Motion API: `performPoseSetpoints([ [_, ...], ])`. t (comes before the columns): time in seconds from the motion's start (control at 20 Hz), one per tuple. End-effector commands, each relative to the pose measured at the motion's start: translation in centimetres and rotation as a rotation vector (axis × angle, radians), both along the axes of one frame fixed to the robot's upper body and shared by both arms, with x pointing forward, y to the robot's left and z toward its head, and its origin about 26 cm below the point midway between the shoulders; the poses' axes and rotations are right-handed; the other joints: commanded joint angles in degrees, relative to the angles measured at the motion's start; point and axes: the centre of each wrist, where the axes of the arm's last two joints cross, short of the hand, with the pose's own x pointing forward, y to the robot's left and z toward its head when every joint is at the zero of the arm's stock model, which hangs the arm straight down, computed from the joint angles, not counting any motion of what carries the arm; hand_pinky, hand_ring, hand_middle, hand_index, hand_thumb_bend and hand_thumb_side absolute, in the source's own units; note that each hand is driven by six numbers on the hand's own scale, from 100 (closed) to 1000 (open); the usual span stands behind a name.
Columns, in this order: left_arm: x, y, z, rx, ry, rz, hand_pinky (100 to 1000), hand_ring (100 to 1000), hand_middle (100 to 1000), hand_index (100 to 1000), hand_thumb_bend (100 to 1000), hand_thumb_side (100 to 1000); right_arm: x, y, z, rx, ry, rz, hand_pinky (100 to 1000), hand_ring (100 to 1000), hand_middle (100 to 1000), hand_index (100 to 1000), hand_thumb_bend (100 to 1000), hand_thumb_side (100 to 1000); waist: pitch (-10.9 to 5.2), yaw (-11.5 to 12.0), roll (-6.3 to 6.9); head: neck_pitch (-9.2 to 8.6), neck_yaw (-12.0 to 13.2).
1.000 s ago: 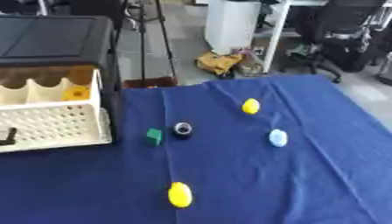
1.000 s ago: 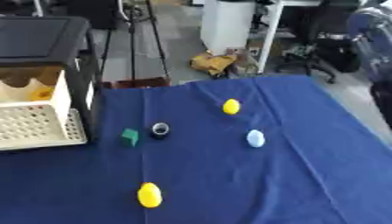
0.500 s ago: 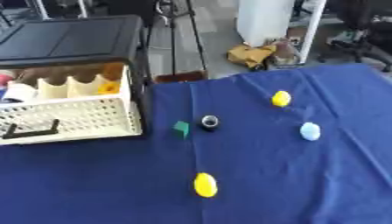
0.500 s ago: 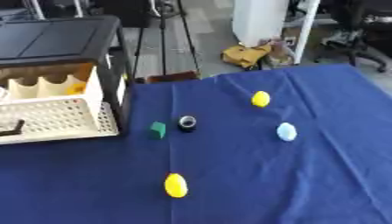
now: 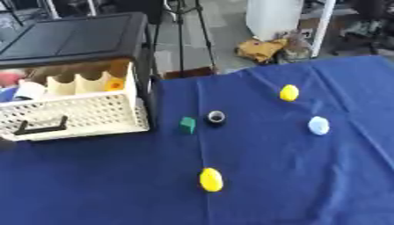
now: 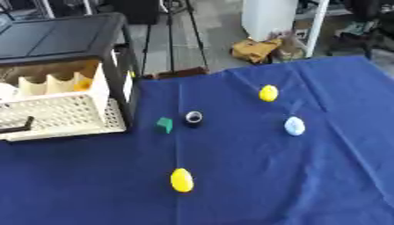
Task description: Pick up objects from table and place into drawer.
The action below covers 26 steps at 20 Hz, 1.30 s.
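Neither hand is in view, so the state of the fingers cannot be told. Five small pieces lie on the blue-covered worktop (image 5: pixel 308 184) right of the open drawer (image 5: pixel 73 116): near yellow egg (image 5: pixel 211 179), far yellow egg (image 5: pixel 289 92), pale blue egg (image 5: pixel 318 125), green block (image 5: pixel 187 125), black ring (image 5: pixel 216 117). The eggs look light, smooth and likely to roll, so they are best taken across their narrow middle; the block by its flat sides.

Background beyond the blue cloth

Stood past the far table edge: black tripod legs (image 5: pixel 183 30) on grey floor (image 5: pixel 223 39); white cabinet (image 5: pixel 275 17) to their right, with crumpled tan-and-yellow bundle (image 5: pixel 263 47) at its foot. Glimpsed at upper right: dark office chair base (image 6: pixel 368 30), blurred. Spread beneath everything: blue tablecloth (image 5: pixel 308 184).
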Motion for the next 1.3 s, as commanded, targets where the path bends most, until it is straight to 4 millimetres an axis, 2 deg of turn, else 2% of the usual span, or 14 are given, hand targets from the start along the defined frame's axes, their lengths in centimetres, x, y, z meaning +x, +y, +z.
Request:
performPoseSetpoints([
  [0.05,-0.5,0.2,0.9,0.203,0.083,0.064,464,606,800,941,100,1000,-0.1,0.3,0.1,-0.042,-0.012,-0.001,712,869,640,849,100,1000,-1.26,-0.2,0.05,0.83,1.3],
  [0.25,-0.5,0.1,0.3,0.33,0.227,0.113,450,585,741,952,100,1000,0.2,0.5,-0.7,-0.055,0.009,0.011,720,874,631,851,100,1000,-1.31,-0.8,0.56,1.07,2.0],
  [0.5,-0.4,-0.4,0.3,0.399,0.3,0.127,451,582,745,947,100,1000,0.5,0.7,-1.4,-0.059,0.036,0.021,731,881,625,856,100,1000,-1.24,-1.7,1.21,1.62,3.6],
  [0.85,-0.2,-1.4,1.4,0.375,0.331,0.168,423,559,733,964,100,1000,0.9,1.0,-2.1,-0.069,0.073,0.034,745,888,614,859,100,1000,-1.12,-2.3,1.64,2.17,6.1],
  [1.3,0.0,-2.8,3.6,0.329,0.339,0.235,420,558,744,919,100,1000,1.2,1.4,-2.8,-0.071,0.11,0.055,755,892,613,861,100,1000,-1.2,-3.6,2.37,2.7,7.9],
])
